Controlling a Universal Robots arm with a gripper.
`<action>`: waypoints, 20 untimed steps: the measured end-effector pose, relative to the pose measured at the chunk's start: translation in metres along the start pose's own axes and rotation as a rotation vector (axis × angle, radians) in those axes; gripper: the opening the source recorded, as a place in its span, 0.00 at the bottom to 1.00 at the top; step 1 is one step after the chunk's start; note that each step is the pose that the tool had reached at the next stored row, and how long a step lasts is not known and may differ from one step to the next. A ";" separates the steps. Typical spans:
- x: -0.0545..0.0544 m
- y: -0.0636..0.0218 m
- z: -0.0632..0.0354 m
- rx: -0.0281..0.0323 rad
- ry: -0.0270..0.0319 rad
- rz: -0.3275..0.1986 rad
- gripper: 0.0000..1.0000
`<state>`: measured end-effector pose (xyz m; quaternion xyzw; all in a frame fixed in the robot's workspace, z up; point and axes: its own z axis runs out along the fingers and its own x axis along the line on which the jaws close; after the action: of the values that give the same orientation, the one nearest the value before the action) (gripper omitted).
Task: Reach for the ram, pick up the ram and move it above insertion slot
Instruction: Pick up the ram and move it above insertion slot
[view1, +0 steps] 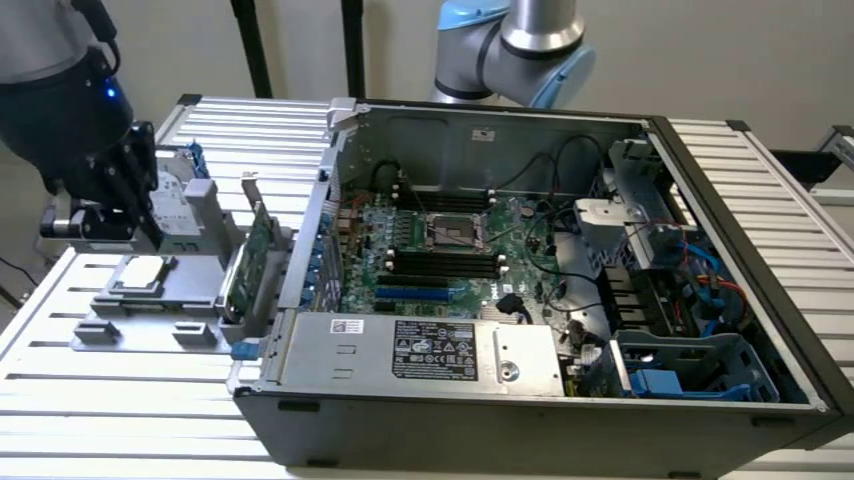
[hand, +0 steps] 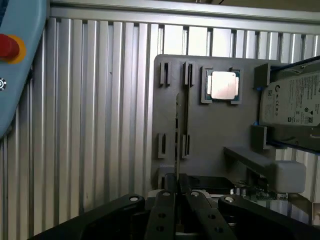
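1. The computer case (view1: 534, 250) sits well apart from the claw (hand: 176, 200); a crooked carry could knock its wall.
2. The gray holder (hand: 215, 135) lies below the ram (hand: 183, 120), which stands on edge; a low carry could knock it.
3. The claw, pressed nearly together, seems to pinch the ram's thin edge; a shallow hold could slip.

We can read no text in either view. The white-and-black label (view1: 434, 350) on the power supply housing (view1: 400, 352) in the computer case (view1: 561, 420) carries print and small certification marks, all too small for us to make out. The label (hand: 295, 102) on the hard drive (hand: 292, 107) shows lines of print and a barcode-like strip, equally unreadable.
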<state>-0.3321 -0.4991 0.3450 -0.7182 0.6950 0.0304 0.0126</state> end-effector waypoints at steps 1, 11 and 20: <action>0.000 -0.0036 -0.0045 0.0001 -0.0017 -0.001 0.14; -0.001 -0.0459 -0.0480 -0.0053 -0.0105 -0.003 0.14; -0.001 -0.0866 -0.0546 -0.0068 -0.0153 -0.003 0.14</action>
<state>-0.2442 -0.4989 0.3974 -0.7191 0.6936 0.0383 0.0156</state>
